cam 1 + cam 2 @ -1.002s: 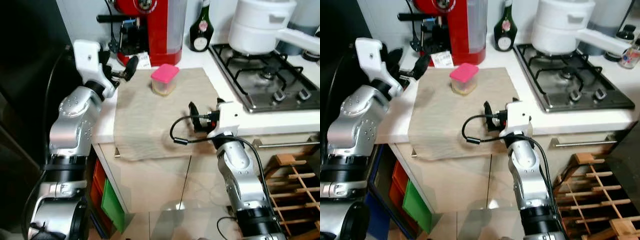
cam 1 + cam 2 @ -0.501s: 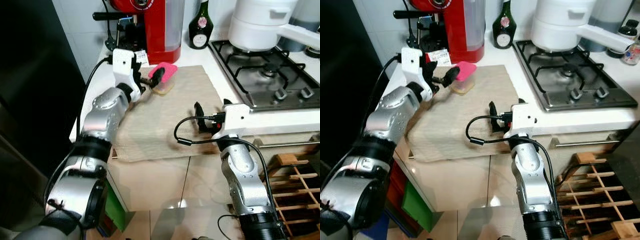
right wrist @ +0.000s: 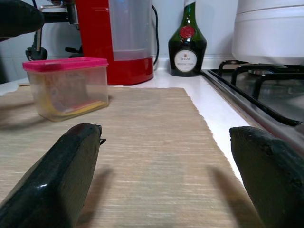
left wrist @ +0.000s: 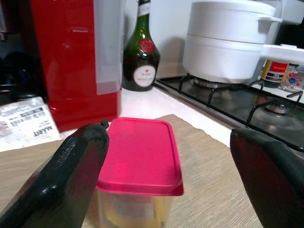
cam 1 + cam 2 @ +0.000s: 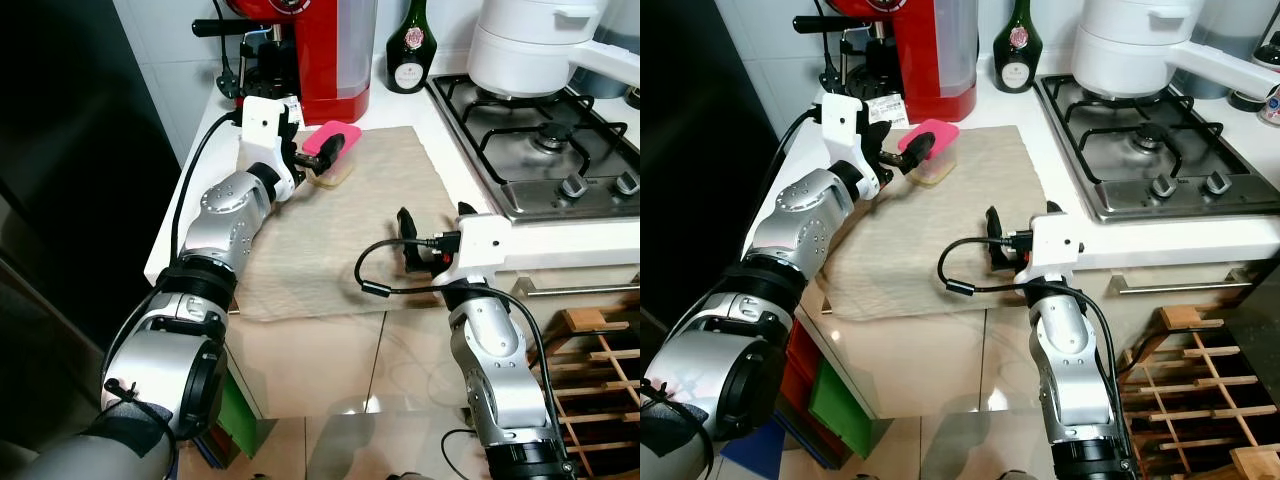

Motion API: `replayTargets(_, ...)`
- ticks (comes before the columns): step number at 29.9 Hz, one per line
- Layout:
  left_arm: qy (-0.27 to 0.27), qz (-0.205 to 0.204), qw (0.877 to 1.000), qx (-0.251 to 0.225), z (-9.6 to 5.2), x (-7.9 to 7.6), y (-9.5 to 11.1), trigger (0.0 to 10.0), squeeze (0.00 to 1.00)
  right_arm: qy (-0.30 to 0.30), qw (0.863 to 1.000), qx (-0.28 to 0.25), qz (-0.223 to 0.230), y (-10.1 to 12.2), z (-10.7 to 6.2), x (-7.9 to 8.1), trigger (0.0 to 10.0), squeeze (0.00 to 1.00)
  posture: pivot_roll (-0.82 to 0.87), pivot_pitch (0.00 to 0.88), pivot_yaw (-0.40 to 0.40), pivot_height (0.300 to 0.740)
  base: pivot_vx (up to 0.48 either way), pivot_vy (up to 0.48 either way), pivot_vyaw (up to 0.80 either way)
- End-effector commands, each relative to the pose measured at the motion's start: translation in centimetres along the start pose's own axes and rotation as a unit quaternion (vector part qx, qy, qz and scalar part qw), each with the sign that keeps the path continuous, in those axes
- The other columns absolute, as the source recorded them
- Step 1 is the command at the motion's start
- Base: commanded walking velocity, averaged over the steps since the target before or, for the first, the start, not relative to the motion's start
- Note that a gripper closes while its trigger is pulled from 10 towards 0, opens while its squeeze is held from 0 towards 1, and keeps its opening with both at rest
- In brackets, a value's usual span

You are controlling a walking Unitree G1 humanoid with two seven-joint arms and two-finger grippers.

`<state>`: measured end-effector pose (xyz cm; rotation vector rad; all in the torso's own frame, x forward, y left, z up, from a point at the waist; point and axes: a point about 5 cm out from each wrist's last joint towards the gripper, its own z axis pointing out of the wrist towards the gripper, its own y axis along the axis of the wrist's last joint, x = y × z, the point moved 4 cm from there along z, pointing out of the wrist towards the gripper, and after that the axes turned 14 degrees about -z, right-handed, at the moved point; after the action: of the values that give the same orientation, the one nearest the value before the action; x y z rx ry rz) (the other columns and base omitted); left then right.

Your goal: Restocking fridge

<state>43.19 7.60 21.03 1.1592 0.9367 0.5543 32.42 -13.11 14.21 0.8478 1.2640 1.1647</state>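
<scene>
Nearest the robot, the right gripper [image 5: 408, 243] rests at the front edge of the beige mat [image 5: 340, 240], its fingers spread wide and holding nothing. Farther back on the mat, near the middle of its far edge, stands the pink-lidded food container [image 5: 931, 153], the thing to go to the fridge. The left gripper [image 5: 322, 160] is at it with fingers spread, one finger [image 4: 78, 164] beside the lid's edge and the other [image 4: 268, 175] well off to the far side; I cannot tell whether either touches.

To grasp well, the gripper should probably centre itself on the clear body below the lid and close squarely, so the tub does not tip or slide on the cloth.

Just behind the container stands the red coffee machine [image 5: 325, 50], which limits forward reach; beyond are a dark bottle [image 5: 407, 45] and, right of the mat, the gas hob [image 5: 540, 140] with a white pot [image 5: 525, 40].
</scene>
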Motion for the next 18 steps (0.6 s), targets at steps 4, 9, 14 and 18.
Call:
replayTargets(4, 0.001, 0.009, 1.000, 0.001, 0.58, -0.26, 0.14, 10.0, 0.00, -0.007, 1.000, 0.001, -0.008, 0.30, -0.59, -0.30, 10.0, 0.08, -0.14, 0.029, 0.113, 0.740, 0.000, 0.000, 0.00)
replayTargets(9, 0.022, 0.014, 1.000, 0.005, 0.86, 0.07, -0.09, 10.0, 0.00, -0.005, 1.000, 0.003, -0.009, 0.36, -0.82, -0.23, 10.0, 0.07, -0.14, 0.038, 0.111, 0.740, 0.000, 0.000, 0.00)
replayTargets(14, 0.042, 0.015, 0.999, 0.008, 1.02, 0.35, -0.42, 10.0, 0.00, -0.006, 1.000, 0.008, -0.013, 0.29, -1.17, -0.51, 10.0, 0.07, -0.15, 0.045, 0.118, 0.740, 0.000, 0.000, 0.00)
replayTargets(18, 0.043, 0.014, 0.999, 0.011, 1.07, 0.31, -0.66, 10.0, 0.00, -0.008, 1.000, 0.009, -0.013, 0.27, -1.24, -0.55, 10.0, 0.07, -0.15, 0.047, 0.120, 0.740, 0.000, 0.000, 0.00)
